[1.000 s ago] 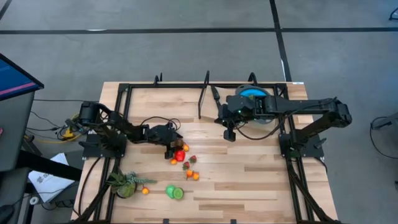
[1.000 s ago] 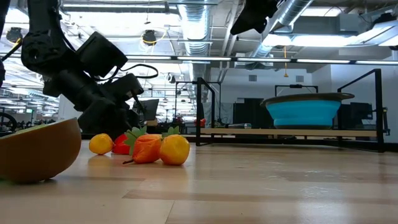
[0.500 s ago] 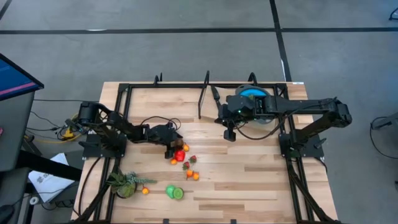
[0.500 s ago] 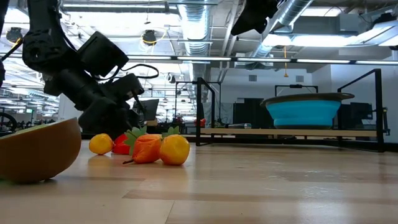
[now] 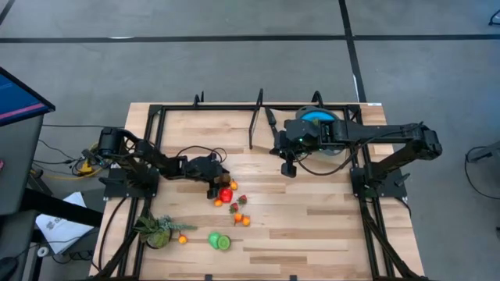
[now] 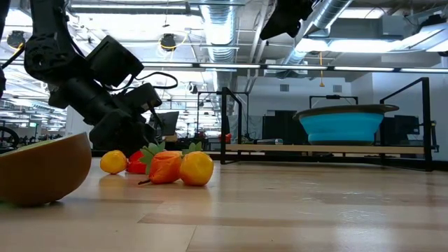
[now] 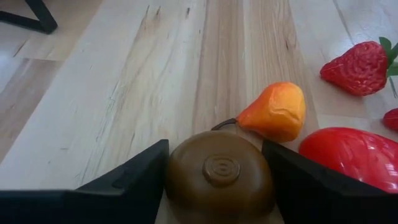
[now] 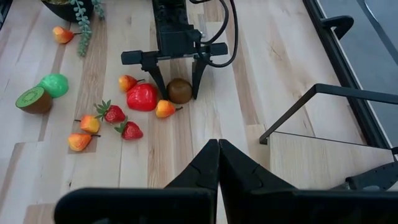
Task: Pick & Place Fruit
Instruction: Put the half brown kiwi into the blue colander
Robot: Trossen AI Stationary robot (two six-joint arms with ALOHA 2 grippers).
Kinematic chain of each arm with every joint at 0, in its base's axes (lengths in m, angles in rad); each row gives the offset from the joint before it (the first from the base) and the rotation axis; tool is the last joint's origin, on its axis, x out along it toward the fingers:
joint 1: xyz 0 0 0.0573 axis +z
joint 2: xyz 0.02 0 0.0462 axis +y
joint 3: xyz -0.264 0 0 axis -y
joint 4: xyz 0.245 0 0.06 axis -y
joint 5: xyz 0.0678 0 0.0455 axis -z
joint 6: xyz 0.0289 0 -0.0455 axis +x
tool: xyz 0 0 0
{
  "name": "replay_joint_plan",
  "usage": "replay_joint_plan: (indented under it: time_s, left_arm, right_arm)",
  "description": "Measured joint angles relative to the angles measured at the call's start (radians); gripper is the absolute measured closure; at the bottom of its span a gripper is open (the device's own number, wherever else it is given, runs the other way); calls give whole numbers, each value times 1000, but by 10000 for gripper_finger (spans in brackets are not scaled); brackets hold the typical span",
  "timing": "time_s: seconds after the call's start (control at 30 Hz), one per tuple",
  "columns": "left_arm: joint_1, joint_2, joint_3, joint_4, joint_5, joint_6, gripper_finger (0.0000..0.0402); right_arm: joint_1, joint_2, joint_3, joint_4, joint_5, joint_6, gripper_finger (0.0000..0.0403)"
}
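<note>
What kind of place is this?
Probably a robotics lab or workshop: a wooden table carrying a black metal frame, toy fruit laid out on it, and exposed ceiling ducts in the big open room behind.

Looking down past the right gripper (image 8: 218,149), its two dark fingers pressed together, tips meeting over bare wood of the table (image 8: 261,68). Farther off, the left gripper (image 8: 179,92) set down with fingers spread, straddling a brown round fruit (image 8: 179,90). Just beside that, a large red fruit (image 8: 142,97), an orange pear (image 8: 164,109) and a small peach-coloured fruit (image 8: 127,82). Nearby, two strawberries (image 8: 114,114), (image 8: 131,130), two more orange fruits (image 8: 89,124), (image 8: 78,142). Well apart, a halved kiwi (image 8: 35,101) touching a bright green fruit (image 8: 55,84). Near the leafy plant (image 8: 82,18), another small pear (image 8: 61,34). Black frame bars (image 8: 329,93) on one side.
</note>
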Motion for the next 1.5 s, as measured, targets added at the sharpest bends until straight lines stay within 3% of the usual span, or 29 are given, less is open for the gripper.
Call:
replay_joint_plan:
  time_s: [0.17, 0.43, 0.77, 0.97, 1.23, 1.5]
  left_arm:
    - [0, 0, -2, 9, 0, -4, 177]
    - [0, 2, -4, 63, -1, -31, 160]
    - [29, -36, 12, 126, 43, -177, 173]
    - [54, -179, 15, 137, 43, -217, 167]
    - [106, -456, 15, 139, 38, -386, 168]
    - [106, -654, 15, 140, 37, -413, 174]
  right_arm:
    - [0, 0, 0, 0, 0, -23, 402]
    - [-1, 0, 0, 0, 0, -87, 402]
    - [-19, 0, 0, -15, 0, -262, 402]
    - [-49, 0, 0, -15, 0, -335, 402]
    - [-98, 0, 0, 25, 0, -451, 402]
    - [-108, 28, 1, 199, -1, -577, 402]
